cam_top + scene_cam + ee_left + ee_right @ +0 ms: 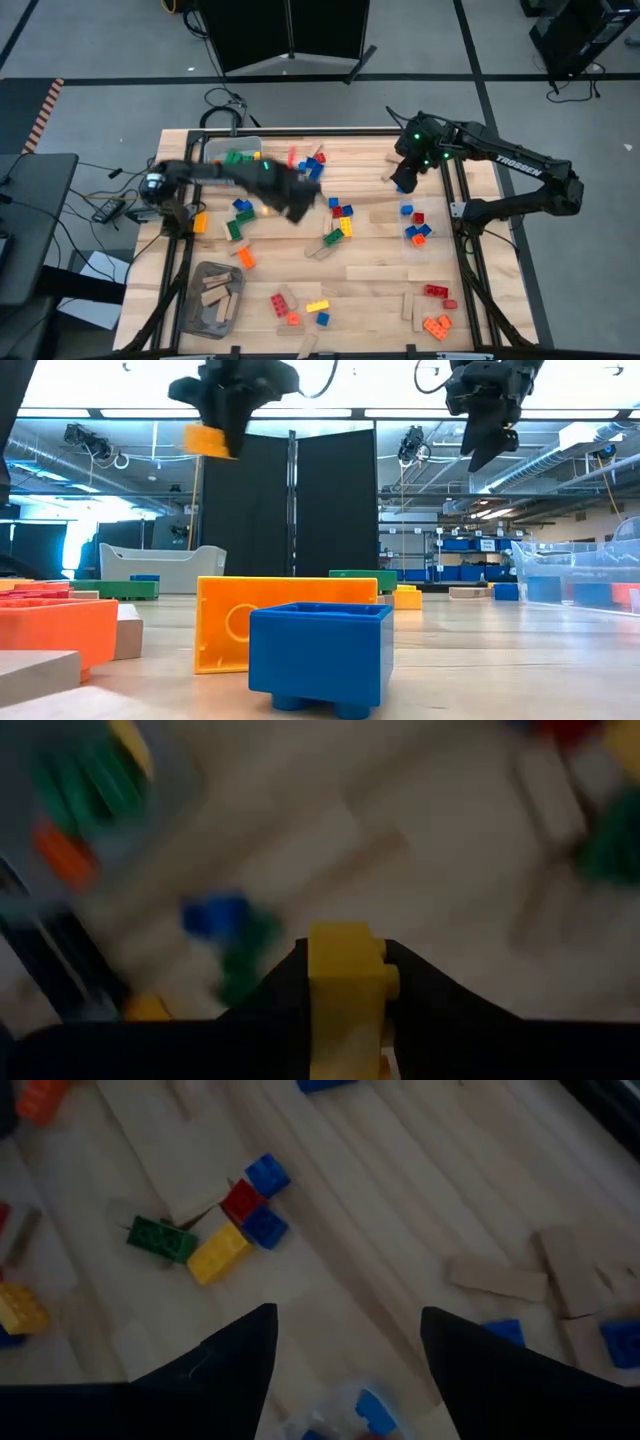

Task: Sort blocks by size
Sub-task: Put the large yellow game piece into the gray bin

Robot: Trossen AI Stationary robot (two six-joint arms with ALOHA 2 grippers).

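Note:
Studded bricks in red, blue, green, yellow and orange, along with tan wooden pieces, lie scattered over the wooden table point(380, 250). My left gripper point(297, 208) hangs high over the table's middle, shut on a yellow brick point(342, 970), which in the low view point(207, 440) shows below the fingers. My right gripper point(405, 180) hovers open over the far right part of the table and holds nothing point(345, 1345). To its left and nearer the front lie a green, a yellow, a red and two blue bricks point(225, 1225). My left gripper pinches the yellow brick by two opposite sides point(322, 988) between its two fingers. The fingers come steeply from above. The brick's smooth end sticks out past the fingertips point(205, 442), and the brick is lifted well clear of the table.
A clear bin point(236, 155) at the far left holds green and yellow bricks. A grey bin point(215, 300) at the near left holds tan wooden pieces. Loose bricks cluster mid-table point(340, 215) and at the near right point(437, 315). Another clear bin point(580, 575) shows in the low view.

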